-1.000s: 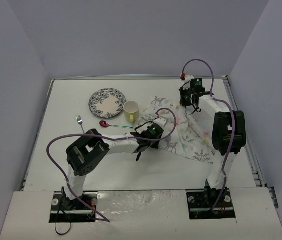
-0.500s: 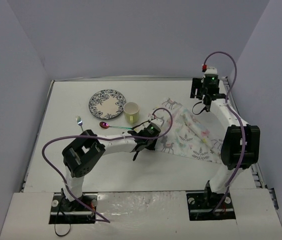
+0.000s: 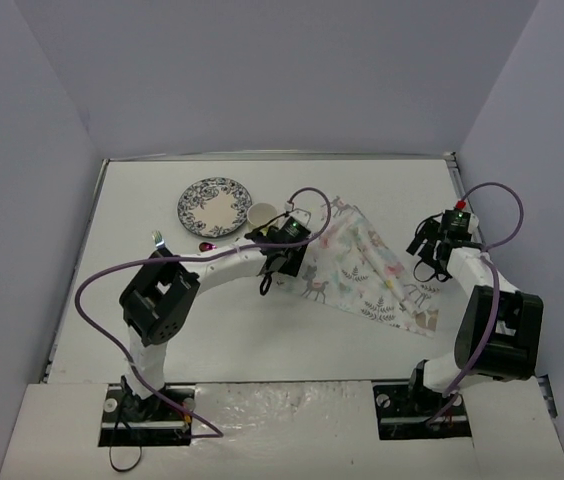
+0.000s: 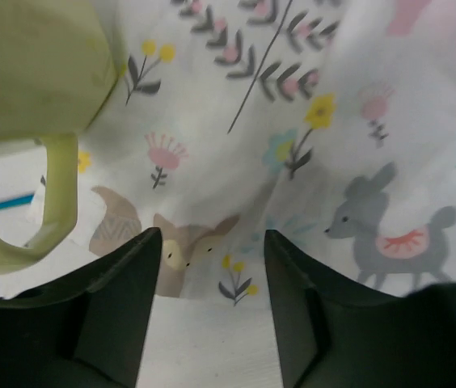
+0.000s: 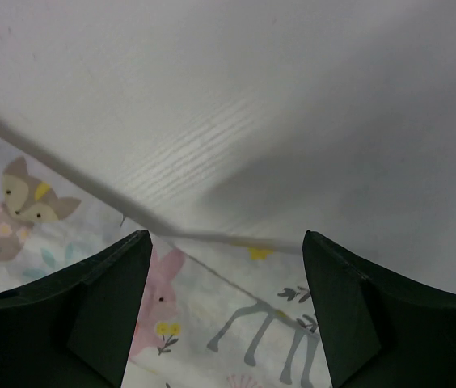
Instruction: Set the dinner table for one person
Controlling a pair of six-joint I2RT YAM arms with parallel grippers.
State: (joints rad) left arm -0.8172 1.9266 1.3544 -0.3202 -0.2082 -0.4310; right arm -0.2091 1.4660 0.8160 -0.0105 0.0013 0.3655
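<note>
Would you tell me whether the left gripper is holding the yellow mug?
No, the left gripper is open over the cloth, with the mug off to one side.

Top view was bright, even, diffuse; only faint soft shadows lay under arms on dinner table point(image 3: 142, 200). Left wrist view was soft, near mug point(image 4: 26, 73) blurred. Right wrist view showed broad grey shadow across tabletop; right gripper point(image 5: 225, 236) fingers point(image 5: 90, 315) were dark silhouettes.

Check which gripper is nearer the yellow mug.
Left. The left gripper sits right beside the yellow mug, over the animal-print cloth's left edge. The right gripper is at the cloth's right edge, well away from the mug.
</note>
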